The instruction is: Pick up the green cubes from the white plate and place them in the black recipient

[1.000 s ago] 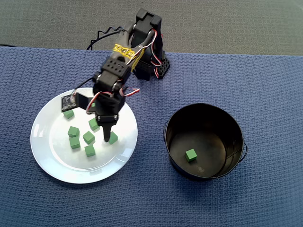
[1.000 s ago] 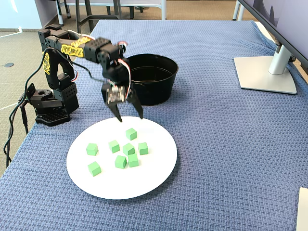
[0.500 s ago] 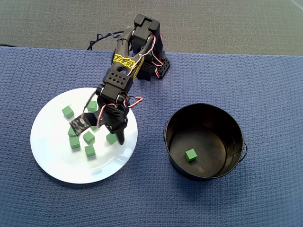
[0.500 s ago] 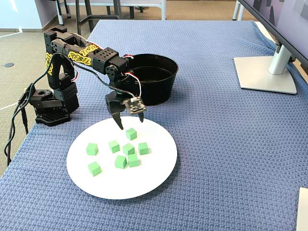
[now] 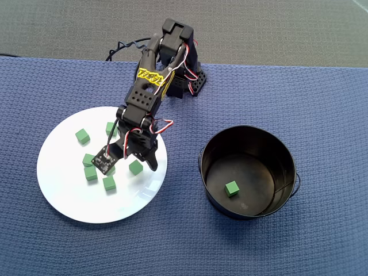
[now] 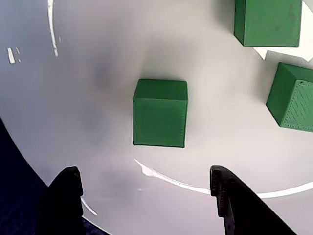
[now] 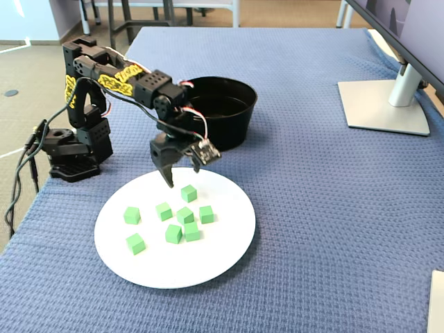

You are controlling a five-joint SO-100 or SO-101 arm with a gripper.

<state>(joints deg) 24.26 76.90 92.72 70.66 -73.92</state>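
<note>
now | green cube (image 6: 160, 120) on white plate (image 6: 88, 73) | just ahead of spread hand (image 6: 146, 188)

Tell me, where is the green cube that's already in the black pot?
In the overhead view, that green cube lies alone on the floor of the black pot, left of centre, while the white plate sits to the pot's left.
</note>
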